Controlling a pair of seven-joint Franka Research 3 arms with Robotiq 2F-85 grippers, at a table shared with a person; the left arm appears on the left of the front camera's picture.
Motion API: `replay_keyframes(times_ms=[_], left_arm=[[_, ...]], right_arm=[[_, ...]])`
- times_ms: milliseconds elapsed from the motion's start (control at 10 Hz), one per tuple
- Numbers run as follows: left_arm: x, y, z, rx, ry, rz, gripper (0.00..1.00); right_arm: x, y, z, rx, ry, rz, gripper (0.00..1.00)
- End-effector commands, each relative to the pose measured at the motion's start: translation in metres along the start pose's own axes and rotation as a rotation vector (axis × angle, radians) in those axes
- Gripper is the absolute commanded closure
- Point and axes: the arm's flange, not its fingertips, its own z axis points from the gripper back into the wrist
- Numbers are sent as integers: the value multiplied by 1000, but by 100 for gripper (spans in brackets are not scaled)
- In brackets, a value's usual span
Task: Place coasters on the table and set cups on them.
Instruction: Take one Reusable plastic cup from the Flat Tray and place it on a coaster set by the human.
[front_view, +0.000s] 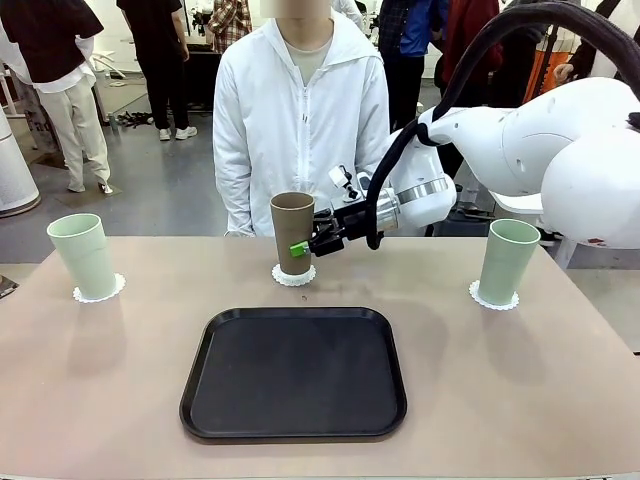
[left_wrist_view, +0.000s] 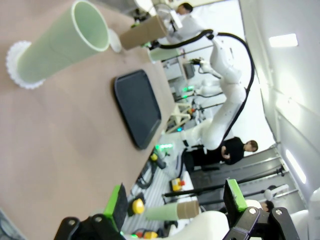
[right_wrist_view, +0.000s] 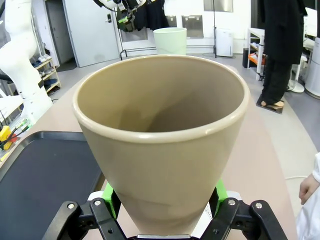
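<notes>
My right tool (front_view: 303, 247) grips the brown cup (front_view: 292, 232) standing on its coaster (front_view: 294, 276), just behind the tray (front_view: 294, 373). Left tool (left_wrist_view: 175, 207) gapes empty. Releasing unevenly could tip the cup off its coaster.

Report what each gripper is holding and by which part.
The right gripper grips the brown cup by its lower side wall, above the middle coaster. The left gripper is open, holding nothing.
</notes>
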Motion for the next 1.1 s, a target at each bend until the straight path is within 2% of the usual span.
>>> replay_keyframes(times_ms=[0, 1000], left_arm=[[0, -2, 1, 8, 0, 5, 0], [0, -2, 1, 8, 0, 5, 0]], right_arm=[[2, -14, 1, 17, 14, -15, 18], [-7, -26, -9, 39, 18, -32, 18]])
